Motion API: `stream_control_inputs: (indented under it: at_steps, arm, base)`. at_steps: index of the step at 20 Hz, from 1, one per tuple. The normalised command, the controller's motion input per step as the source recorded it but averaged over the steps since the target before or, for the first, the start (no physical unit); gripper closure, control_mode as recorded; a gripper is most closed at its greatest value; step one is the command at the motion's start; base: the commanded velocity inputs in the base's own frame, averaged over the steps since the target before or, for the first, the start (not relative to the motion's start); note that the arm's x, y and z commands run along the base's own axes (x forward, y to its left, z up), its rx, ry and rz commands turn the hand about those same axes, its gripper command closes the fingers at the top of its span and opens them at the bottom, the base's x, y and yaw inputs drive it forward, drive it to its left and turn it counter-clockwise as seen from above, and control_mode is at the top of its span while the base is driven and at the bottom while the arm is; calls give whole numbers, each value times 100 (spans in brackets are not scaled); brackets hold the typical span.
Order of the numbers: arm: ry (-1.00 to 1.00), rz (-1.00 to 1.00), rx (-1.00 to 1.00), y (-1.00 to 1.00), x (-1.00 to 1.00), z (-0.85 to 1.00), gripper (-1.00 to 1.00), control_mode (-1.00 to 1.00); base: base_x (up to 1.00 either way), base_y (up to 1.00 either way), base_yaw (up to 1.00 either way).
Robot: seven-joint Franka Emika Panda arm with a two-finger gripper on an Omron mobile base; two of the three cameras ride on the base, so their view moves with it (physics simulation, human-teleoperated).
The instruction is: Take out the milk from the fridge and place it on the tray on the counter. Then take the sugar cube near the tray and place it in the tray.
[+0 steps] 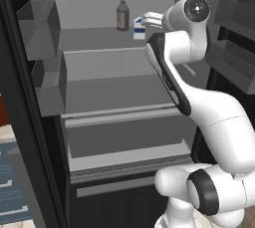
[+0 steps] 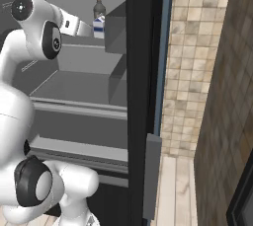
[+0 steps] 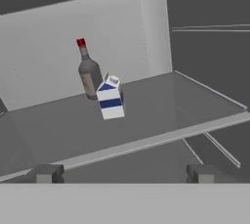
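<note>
On the upper fridge shelf (image 3: 146, 115), toward the back wall, stands the milk (image 3: 111, 100), a small white carton with a blue band round its lower half and a folded peaked top. It is upright, a little forward of a dark glass bottle (image 3: 88, 74) with a red cap, the two just beside each other and possibly touching; the pictures do not settle that.

Handling, as a guess: light, with thin card walls that would give under a hard squeeze, and smooth printed faces that could slip. Best hold looks to be across two flat opposite sides at the banded middle, below the peak, which is too narrow and sloped to pinch well. The bottle close behind leaves little room on that side, so a careless approach could knock it over.

Relative to the hand (image 3: 122, 173): the carton sits ahead and somewhat left of the line between the fingertips (image 3: 46, 173), well apart, with bare shelf between. From the left base view the hand (image 1: 149, 19) is raised to shelf height, just beside the carton's right.

Hand state: spread wide, both tips far apart at the bottom of the hand view, holding nothing.

Fridge (image 1: 30, 122) stands open, door bins (image 1: 42, 25) empty as far as shown.
</note>
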Motion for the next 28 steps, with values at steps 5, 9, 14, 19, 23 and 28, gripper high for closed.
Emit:
stream_control_inputs:
  at_steps: [5, 9, 14, 19, 23, 28]
  arm:
    - [0, 0, -1, 0, 38, -1, -100, -100]
    - [-2, 1, 0, 0, 31, -7, -100, -100]
    - [-6, 2, 0, -2, 15, -8, -100, -100]
    - [-6, 2, 0, -5, 12, -2, -100, -100]
    - [-8, 1, 0, 0, 14, 0, -100, -100]
    - [-6, 1, -1, 0, 26, -7, -100, -100]
  base:
    - [0, 0, 0]
    - [0, 0, 0]
    - [0, 0, 0]
    - [0, 0, 0]
    - [0, 0, 0]
    - [0, 0, 0]
